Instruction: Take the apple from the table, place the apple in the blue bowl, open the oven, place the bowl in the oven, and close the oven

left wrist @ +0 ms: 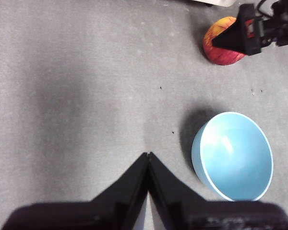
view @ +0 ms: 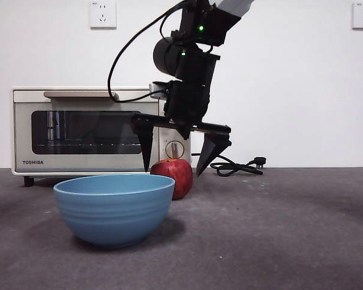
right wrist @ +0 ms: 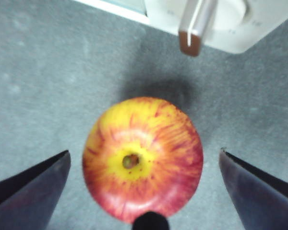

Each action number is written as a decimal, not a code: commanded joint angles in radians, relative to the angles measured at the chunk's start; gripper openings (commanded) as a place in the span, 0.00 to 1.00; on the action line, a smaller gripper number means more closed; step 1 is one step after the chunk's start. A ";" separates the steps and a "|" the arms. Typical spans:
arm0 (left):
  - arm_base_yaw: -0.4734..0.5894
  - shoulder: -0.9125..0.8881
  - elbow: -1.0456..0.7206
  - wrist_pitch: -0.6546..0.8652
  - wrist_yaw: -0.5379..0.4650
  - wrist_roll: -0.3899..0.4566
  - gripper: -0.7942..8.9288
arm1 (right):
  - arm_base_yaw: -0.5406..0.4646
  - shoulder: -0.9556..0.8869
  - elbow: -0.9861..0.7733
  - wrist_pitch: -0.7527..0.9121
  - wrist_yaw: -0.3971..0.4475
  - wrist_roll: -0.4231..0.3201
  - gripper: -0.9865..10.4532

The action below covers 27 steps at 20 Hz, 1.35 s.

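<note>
Apple (view: 177, 176) is sitting stem-up on the table (view: 278, 229), just behind the bowl (view: 114, 207) at its 1 o'clock, with the oven (view: 85, 130) beyond. Right gripper (view: 178, 166) is hanging over it, jaws spread wide and straddling the fruit without touching. Left gripper (left wrist: 148, 155) is waiting apart, jaws pressed together. Judging by looks, the apple is firm, smooth and likely slippery, fairly light; gripping across its widest girth, at 3 and 9 o'clock around the stem, seems safest.
</note>
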<state>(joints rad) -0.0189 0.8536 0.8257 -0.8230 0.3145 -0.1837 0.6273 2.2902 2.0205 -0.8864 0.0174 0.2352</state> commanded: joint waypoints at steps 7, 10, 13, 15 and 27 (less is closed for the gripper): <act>-0.002 0.000 0.001 0.001 0.000 0.011 0.08 | 0.007 0.037 -0.002 0.045 -0.001 0.001 0.63; -0.002 0.000 0.001 0.001 0.000 0.011 0.08 | 0.008 0.037 -0.002 0.045 -0.001 0.001 0.52; -0.003 0.000 0.001 0.001 0.000 0.011 0.08 | 0.008 0.037 -0.002 0.025 -0.001 0.001 0.30; -0.002 0.000 0.001 0.001 0.000 0.011 0.08 | 0.008 0.038 -0.003 0.015 -0.001 0.001 0.24; -0.002 0.020 0.001 0.000 -0.001 0.038 0.08 | 0.022 -0.048 0.036 -0.163 0.043 -0.045 0.08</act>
<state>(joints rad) -0.0189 0.8734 0.8257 -0.8234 0.3138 -0.1604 0.6418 2.2730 2.0445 -1.0580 0.0566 0.2008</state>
